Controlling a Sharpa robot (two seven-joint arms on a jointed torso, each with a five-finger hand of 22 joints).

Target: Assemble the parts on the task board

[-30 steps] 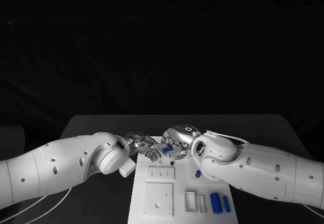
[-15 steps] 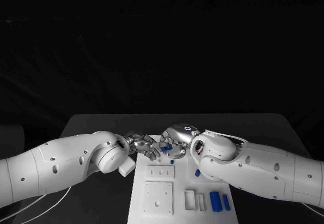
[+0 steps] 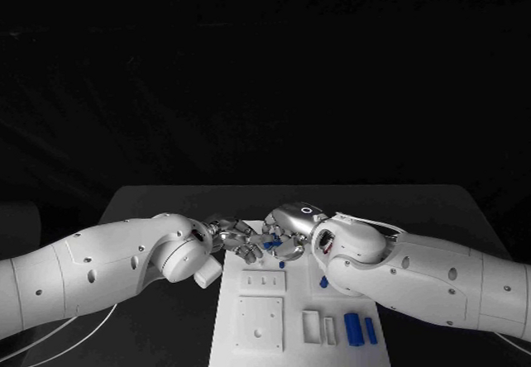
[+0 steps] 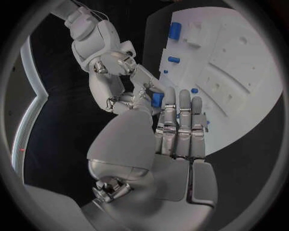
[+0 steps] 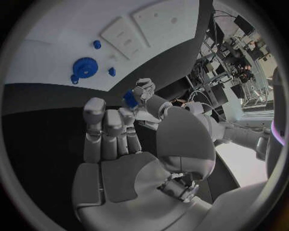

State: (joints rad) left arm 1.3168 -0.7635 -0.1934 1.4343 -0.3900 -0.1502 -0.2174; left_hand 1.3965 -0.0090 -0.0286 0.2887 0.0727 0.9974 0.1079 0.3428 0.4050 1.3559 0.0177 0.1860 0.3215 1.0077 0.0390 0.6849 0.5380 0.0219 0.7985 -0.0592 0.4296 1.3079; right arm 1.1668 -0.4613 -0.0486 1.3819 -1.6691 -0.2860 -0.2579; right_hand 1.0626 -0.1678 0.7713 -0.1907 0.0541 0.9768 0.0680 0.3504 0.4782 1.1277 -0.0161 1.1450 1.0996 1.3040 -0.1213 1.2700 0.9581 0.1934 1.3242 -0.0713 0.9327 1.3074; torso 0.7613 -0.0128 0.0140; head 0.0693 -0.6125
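- Task board [image 3: 257, 349]: a white plate lying flat in the middle of the black table [image 3: 434, 204], its long side running away from the robot.
- Left hand [image 3: 235, 237]: positioned over the far end of the board, meeting the right hand there. In the left wrist view the left hand's fingers [image 4: 183, 120] lie straight and side by side, extended toward the board's edge. Whether this hand presses on the small blue part cannot be told.
- Right hand [image 3: 287, 232]: positioned over the far end of the board, just beside the left hand. In the right wrist view its fingertips [image 5: 139, 91] pinch a small blue part [image 5: 129, 98]; the other fingers are curled toward the palm.
- Small blue part: located between the two hands, above the far end of the board, raised off its surface. The left wrist view shows it at the tip of the right hand's fingers, just beside the left hand's fingertips.
- Blue gear [image 5: 83, 68]: lies flat on the board, near its edge, with two small blue pegs [image 5: 97, 44] close by.
- Long blue pieces [image 3: 354, 329]: two bars lying side by side at the near right corner of the board, beside a white rectangular block [image 3: 311, 327].
- Short blue piece [image 3: 324, 282]: rests on the board's right side, close to the right forearm.
- Raised square plate [image 3: 259, 320]: sits on the near left part of the board.
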